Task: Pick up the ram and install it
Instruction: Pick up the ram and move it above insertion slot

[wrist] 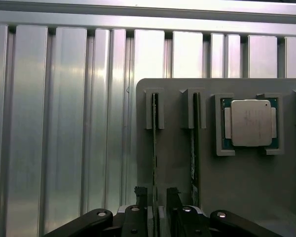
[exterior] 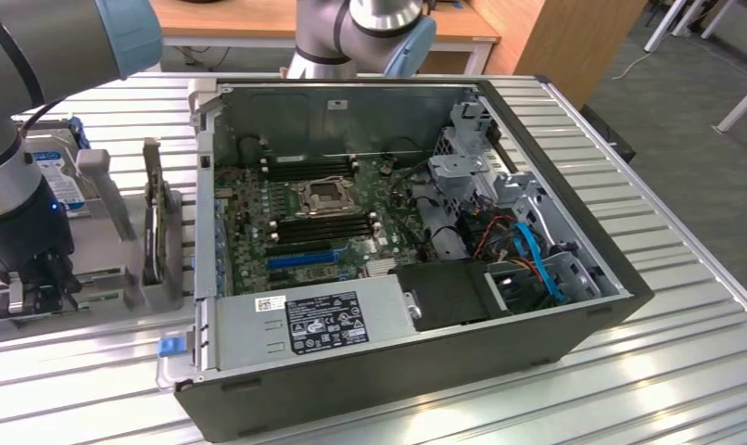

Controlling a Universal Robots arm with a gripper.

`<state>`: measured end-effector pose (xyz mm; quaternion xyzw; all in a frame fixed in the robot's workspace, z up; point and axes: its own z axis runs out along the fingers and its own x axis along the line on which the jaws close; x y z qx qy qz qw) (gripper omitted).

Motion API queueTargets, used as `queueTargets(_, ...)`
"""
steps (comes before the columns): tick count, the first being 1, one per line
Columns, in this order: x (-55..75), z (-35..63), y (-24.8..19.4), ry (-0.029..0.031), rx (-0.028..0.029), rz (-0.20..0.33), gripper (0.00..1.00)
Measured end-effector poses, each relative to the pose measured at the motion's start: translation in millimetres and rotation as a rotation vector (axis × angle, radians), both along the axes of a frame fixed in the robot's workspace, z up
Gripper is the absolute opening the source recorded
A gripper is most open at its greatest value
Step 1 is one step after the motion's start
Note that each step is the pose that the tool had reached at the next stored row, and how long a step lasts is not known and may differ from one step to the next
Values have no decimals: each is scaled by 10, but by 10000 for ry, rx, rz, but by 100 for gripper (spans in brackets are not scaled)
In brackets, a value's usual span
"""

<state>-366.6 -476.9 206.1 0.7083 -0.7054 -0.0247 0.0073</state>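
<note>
- The pincer [wrist: 157, 198] is closed, gripping the ram.
- The ram [wrist: 154, 148] stands on edge in the grey holder [wrist: 246, 187] on the counter [wrist: 64, 123], lined up between the fingers [wrist: 173, 196], long axis running along their gap.

Open computer case [exterior: 386, 389]; hard drive [exterior: 67, 185], perhaps, nearby.

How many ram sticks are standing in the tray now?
2. One stick stands on edge in a tray slot, between the closed jaws. The other stick stands in the next slot, toward the processor. More may be hidden outside this view.
</note>
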Motion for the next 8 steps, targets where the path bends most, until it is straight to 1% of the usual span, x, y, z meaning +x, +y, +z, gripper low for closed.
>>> queueTargets(8, 2, -11, 0, 1, -1, 2, 29)
